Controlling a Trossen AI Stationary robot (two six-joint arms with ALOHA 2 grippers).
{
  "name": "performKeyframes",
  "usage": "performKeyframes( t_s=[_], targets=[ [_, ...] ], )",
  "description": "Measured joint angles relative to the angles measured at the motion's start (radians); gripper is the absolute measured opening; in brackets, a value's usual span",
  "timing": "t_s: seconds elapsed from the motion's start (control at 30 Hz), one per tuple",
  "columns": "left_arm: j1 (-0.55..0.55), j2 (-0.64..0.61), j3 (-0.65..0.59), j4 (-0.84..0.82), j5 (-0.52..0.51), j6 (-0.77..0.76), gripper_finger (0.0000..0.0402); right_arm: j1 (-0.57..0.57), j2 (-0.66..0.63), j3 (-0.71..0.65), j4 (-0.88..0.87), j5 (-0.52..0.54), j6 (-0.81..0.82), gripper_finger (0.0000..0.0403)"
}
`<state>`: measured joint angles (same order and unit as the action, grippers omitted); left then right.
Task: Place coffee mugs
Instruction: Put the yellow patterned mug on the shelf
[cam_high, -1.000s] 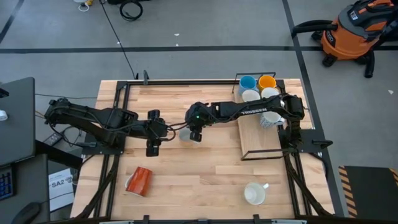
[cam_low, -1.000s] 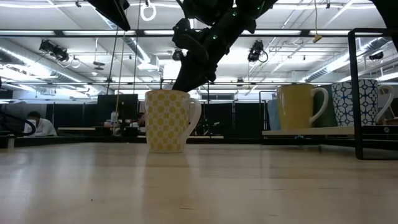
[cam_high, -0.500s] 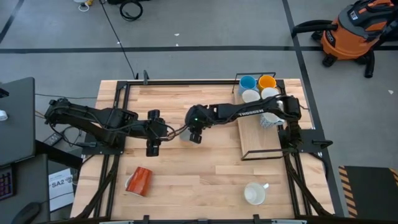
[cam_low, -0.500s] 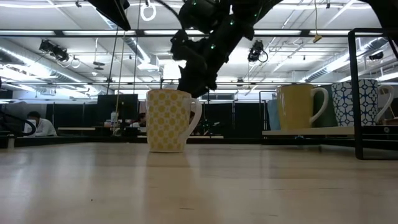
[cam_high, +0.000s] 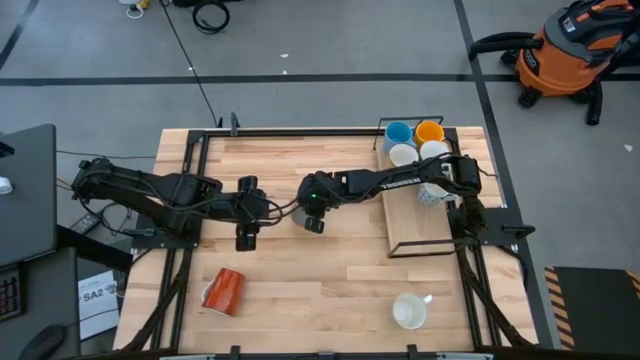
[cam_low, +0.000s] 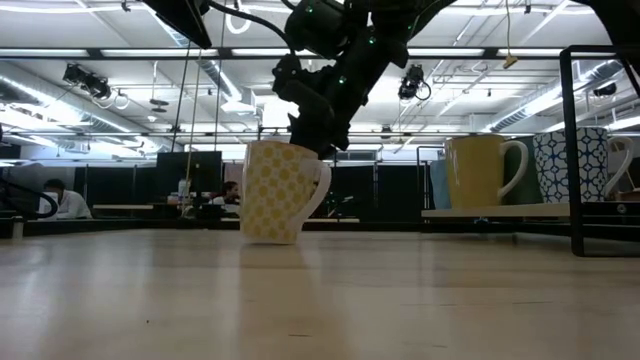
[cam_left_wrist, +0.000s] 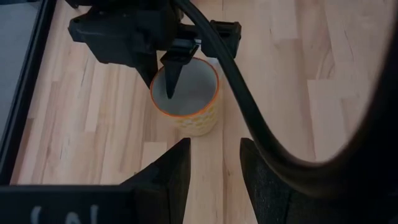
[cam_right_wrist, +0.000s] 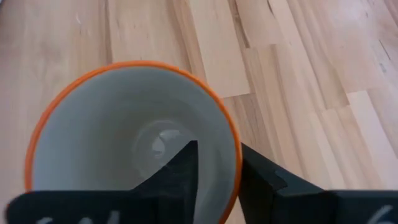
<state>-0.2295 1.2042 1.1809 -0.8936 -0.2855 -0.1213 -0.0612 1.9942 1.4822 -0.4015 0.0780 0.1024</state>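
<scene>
Eight mugs: five on far-right rack (cam_high: 418, 225), red-orange one (cam_high: 222, 290) and white one (cam_high: 409, 311) near edge. Right claw (cam_high: 312, 213) closing on tilted dotted mug's (cam_low: 275, 191) rim mid-bench; left claw (cam_high: 246, 232) apart beside.

Grey concrete floor (cam_high: 330, 50) is crossed by dark tape lines; an orange shop vacuum (cam_high: 570, 50) is parked at one corner. Light plank counter (cam_high: 330, 270) is framed in black. Fluorescent strips (cam_low: 120, 35) run overhead; a seated person (cam_low: 62, 203) is seen behind.
</scene>
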Motion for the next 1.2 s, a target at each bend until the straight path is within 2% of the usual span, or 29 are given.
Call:
performKeyframes(
  t_s=[0.23, 0.43, 0.63, 1.03, 1.2],
  targets=[
    [0.000, 0.000, 0.000, 0.000, 0.000, -0.006, 0.0144, 0.000, -0.004, 0.001, -0.010, -0.005, 0.000, 0.0032],
    [0.000, 0.000, 0.000, 0.000, 0.000, -0.025, 0.0144, 0.000, -0.015, 0.001, -0.024, -0.013, -0.024, 0.0032],
    [0.000, 0.000, 0.000, 0.002, 0.000, -0.026, 0.0144, 0.000, -0.063, -0.001, -0.083, -0.074, -0.045, 0.0034],
    [0.000, 0.000, 0.000, 0.005, 0.000, -0.026, 0.0144, -0.006, -0.228, 0.000, -0.389, -0.082, -0.130, 0.0033],
    [0.000, 0.000, 0.000, 0.005, 0.000, -0.040, 0.0144, -0.021, -0.328, 0.000, -0.516, -0.134, -0.130, 0.0034]
  ],
)
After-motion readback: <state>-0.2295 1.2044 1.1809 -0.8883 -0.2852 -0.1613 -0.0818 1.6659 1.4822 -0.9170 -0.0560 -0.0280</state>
